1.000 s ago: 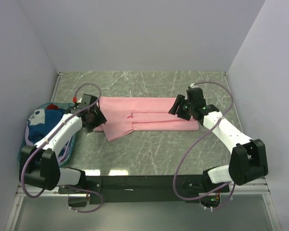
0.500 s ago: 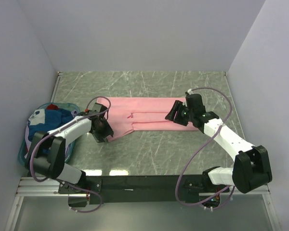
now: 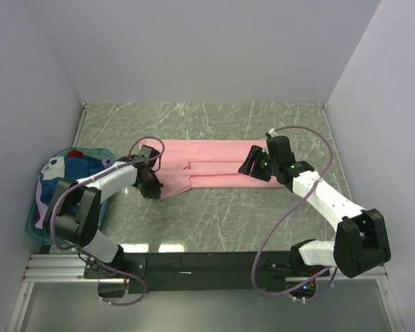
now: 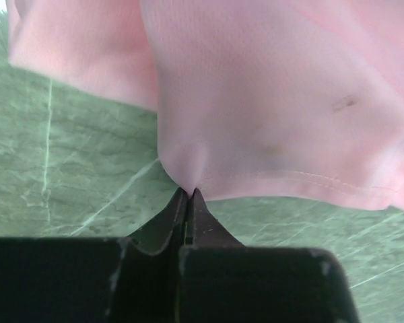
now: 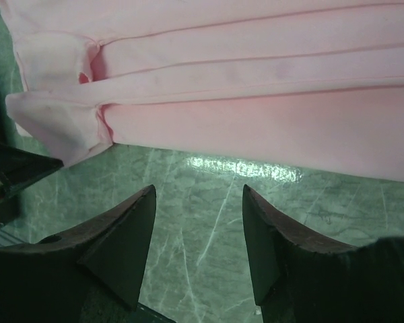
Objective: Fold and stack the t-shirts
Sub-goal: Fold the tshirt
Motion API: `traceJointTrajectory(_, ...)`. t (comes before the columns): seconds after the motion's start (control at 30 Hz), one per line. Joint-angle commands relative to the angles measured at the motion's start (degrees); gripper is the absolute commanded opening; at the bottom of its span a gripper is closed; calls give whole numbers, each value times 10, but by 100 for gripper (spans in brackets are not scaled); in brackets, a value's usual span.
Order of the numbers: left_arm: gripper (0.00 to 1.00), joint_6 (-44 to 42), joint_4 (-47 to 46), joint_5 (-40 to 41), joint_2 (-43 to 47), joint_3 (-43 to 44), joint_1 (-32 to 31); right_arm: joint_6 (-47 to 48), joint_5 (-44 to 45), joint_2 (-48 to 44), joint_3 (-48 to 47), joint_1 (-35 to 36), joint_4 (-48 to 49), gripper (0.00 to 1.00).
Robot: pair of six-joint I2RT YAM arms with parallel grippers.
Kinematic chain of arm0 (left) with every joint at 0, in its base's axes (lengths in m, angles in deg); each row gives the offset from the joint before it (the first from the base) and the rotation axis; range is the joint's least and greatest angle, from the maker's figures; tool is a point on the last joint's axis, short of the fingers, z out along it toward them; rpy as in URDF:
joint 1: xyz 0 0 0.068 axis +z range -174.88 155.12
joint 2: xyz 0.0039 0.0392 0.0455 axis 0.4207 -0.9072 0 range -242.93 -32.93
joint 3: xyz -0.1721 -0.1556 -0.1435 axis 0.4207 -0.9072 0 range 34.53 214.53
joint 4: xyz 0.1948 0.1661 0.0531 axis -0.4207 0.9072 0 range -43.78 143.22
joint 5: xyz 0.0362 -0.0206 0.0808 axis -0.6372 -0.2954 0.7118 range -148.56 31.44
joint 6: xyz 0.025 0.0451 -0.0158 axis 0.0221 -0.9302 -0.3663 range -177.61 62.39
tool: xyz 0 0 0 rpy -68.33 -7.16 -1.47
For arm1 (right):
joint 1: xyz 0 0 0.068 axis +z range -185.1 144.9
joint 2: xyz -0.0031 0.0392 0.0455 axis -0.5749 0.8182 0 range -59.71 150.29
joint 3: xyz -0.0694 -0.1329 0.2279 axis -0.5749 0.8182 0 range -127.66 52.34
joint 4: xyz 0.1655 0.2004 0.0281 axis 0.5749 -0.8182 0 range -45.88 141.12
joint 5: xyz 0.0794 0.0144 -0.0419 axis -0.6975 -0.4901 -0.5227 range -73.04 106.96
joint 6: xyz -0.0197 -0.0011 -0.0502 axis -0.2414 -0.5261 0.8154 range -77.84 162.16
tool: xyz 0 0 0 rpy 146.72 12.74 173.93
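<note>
A: What's on the table [image 3: 214, 214]?
B: The pink shirt [image 3: 214, 162], flat, frame centre, long axis left-right. Basket [image 3: 32, 223] at left edge w/ other shirts [image 3: 69, 171] bunched inside.
A: Jaws?
B: L gripper [image 4: 188, 195] clenched on shirt's lower-left hem, cloth puckered at tips. R gripper [image 5: 198, 195] spread, grasping nothing, nr right end; hem lies just ahead of its tips.
A: So R's nearer that end.
B: Yep, imo.
</note>
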Motion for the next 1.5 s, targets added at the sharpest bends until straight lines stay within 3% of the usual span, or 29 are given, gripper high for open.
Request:
traceJointTrajectory(0.0, 1, -20, 9, 42, -3, 58, -2, 15, 12, 7, -8, 3, 5, 61)
traceJointTrajectory(0.27, 1, -93, 44, 128, -79, 239, -2, 40, 37, 18, -26, 3, -17, 61)
traceJointTrajectory(0.53, 1, -137, 44, 148, -179, 367, -1, 56, 49, 25, -25, 3, -26, 61)
traceJointTrajectory(1.47, 6, -130, 32, 173, -285, 450, 18, 48, 82, 56, 0, -16, -2, 61)
